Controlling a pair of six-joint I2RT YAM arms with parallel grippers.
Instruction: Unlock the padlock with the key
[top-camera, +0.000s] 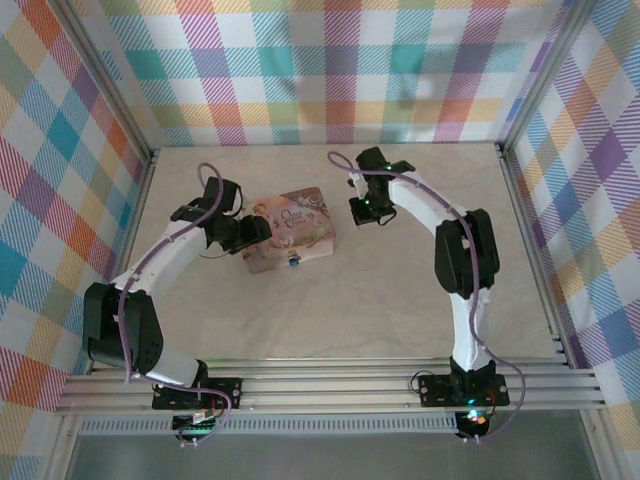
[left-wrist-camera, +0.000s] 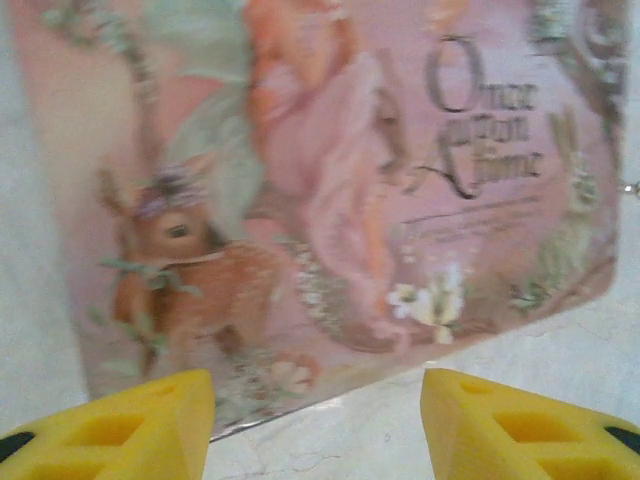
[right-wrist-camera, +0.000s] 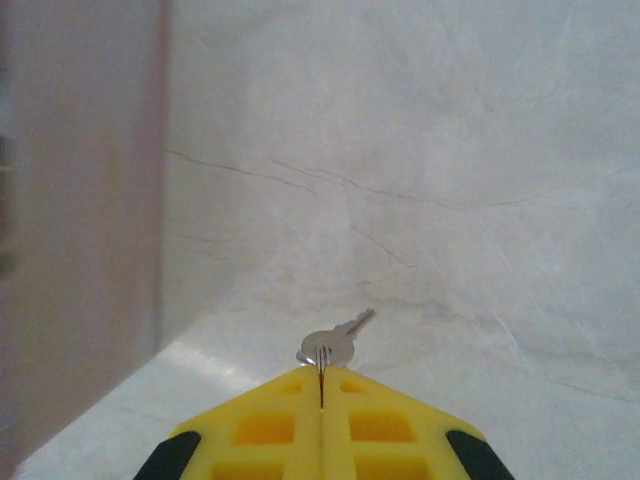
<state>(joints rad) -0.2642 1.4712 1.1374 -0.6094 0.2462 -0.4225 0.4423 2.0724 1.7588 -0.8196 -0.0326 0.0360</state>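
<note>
While clamping key (right-wrist-camera: 330, 343) in clenched right gripper (right-wrist-camera: 321, 385);
holding left gripper (left-wrist-camera: 318, 400) released, jaws apart, over pink tin (left-wrist-camera: 330, 200).

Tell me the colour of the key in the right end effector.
Silver-grey; the key shows best in the right wrist view.

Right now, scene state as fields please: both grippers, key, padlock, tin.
left gripper: open, at the edge of the pink pictured tin
right gripper: shut on the small grey metal key, over the pale marbled table
key: pinched by its round head, blade pointing away from the fingers
tiny blue-green padlock: at the tin's near side, apart from the key; too small to tell if locked
</note>
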